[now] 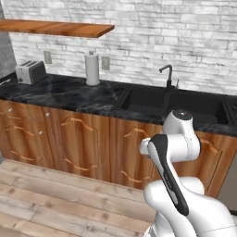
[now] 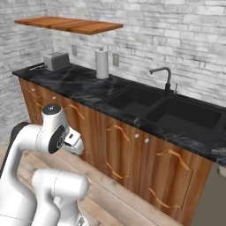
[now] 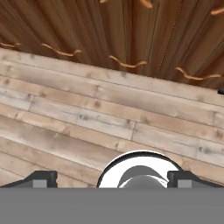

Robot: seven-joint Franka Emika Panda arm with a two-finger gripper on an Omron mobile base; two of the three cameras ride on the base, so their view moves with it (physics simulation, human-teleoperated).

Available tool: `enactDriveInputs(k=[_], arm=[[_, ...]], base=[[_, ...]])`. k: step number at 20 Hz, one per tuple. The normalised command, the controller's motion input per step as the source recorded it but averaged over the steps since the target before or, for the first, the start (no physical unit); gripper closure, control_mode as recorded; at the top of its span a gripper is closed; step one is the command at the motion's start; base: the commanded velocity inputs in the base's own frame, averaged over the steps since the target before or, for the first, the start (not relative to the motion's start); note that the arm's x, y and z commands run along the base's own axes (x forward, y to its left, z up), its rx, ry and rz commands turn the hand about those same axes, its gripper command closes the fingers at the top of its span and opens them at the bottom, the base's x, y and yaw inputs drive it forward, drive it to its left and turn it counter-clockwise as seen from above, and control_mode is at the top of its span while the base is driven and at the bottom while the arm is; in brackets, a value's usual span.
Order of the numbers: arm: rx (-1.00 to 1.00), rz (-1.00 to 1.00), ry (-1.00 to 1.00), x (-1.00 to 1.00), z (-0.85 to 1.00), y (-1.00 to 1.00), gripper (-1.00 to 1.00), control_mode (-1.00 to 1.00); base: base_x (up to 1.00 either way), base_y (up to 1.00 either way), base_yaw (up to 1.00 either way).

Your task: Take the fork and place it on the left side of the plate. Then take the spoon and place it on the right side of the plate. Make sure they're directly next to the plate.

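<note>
Kitchen scene, rendered: white brick wall behind a dark marbled worktop (image 1: pixel 69 92) that runs over wooden cabinets (image 1: pixel 88 143) with curly handles, and a plank floor (image 3: pixel 87 113) below. On the worktop, a silver toaster (image 1: pixel 30 71) sits at the far left and a paper towel roll (image 1: pixel 92 68) stands upright by the wall, well apart from the toaster. Right of that is a black double sink (image 2: pixel 163 110) with a dark tap (image 2: pixel 164 77) behind it. A wooden shelf (image 1: pixel 55 28) hangs on the wall above the toaster end. The arm (image 1: pixel 178 139) is folded up in front of the cabinets, well back from the worktop. Its pincer (image 3: pixel 112 178) points down at the floor and the cabinet fronts, and the two dark tips (image 3: pixel 41 178) sit far apart at the bottom of the hand view, so it's wide with nothing between them. I can't pick out a fork, spoon or plate anywhere on the stretch of worktop that's visible, so I can't say where they are or how they look.
</note>
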Motion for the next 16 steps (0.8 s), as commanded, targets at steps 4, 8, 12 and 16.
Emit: enactDriveInputs(k=[4,8,12,16], arm=[[0.0,0.0,0.0,0.0,0.0,0.0,-1.0,1.0],[0.0,0.0,0.0,0.0,0.0,0.0,-1.0,1.0],[0.0,0.0,0.0,0.0,0.0,0.0,-1.0,1.0],[0.0,0.0,0.0,0.0,0.0,0.0,-1.0,1.0]], base=[[0.5,0.67,-0.39],[0.48,0.73,-0.36],[0.48,0.75,-0.33],[0.47,0.73,-0.31]])
